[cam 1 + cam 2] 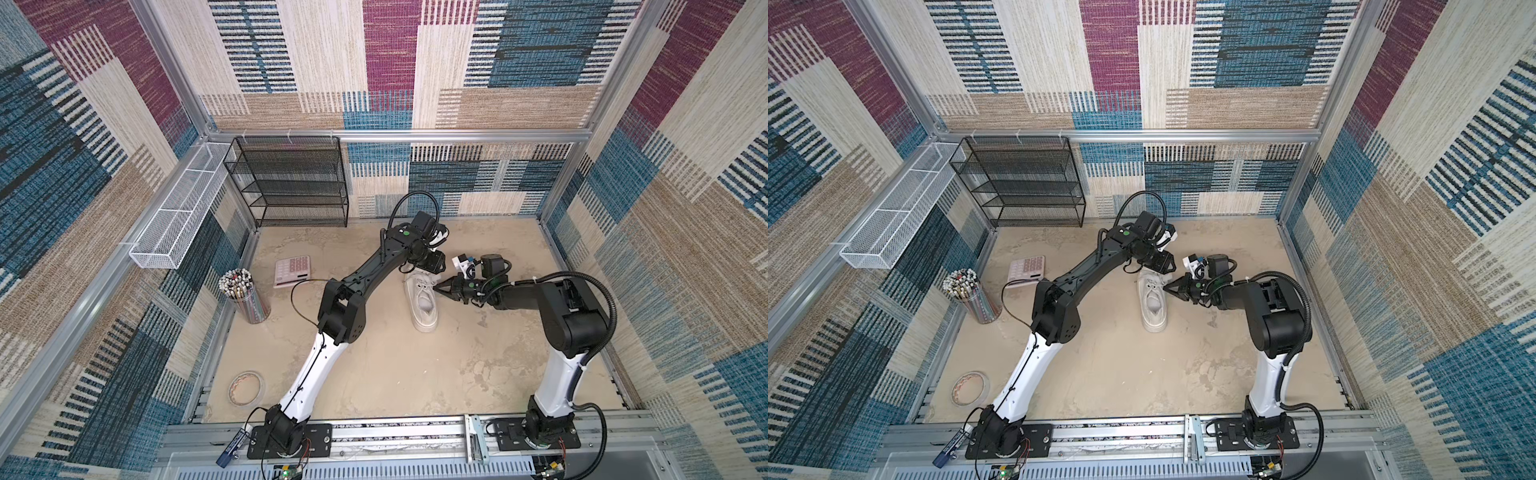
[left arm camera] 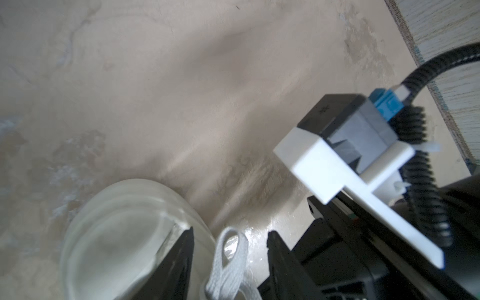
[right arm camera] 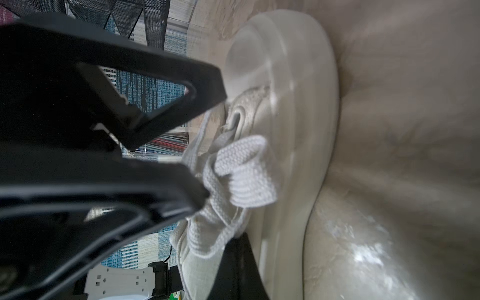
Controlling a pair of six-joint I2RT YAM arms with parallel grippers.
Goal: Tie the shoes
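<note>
The white sneaker (image 1: 426, 316) stands upright near the middle of the beige desk (image 1: 395, 374), heel toward the arm bases and toe toward the back wall, with the toe partly hidden under the left arm in both top views. The left hand (image 2: 231, 231) hangs over the front of the shoe with its fingers (image 2: 187, 259) spread apart; a loop of the off-white laces (image 2: 230, 259) rises between them without being pinched. The right hand (image 1: 435, 286) reaches in from the side, its fingers drawn together to a point at the laces; I cannot tell whether a strand is caught between them. A pink calculator (image 1: 292, 271), a cup of pencils (image 1: 245, 295) and a roll of tape (image 1: 247, 388) lie well apart from the shoe on the left.
</note>
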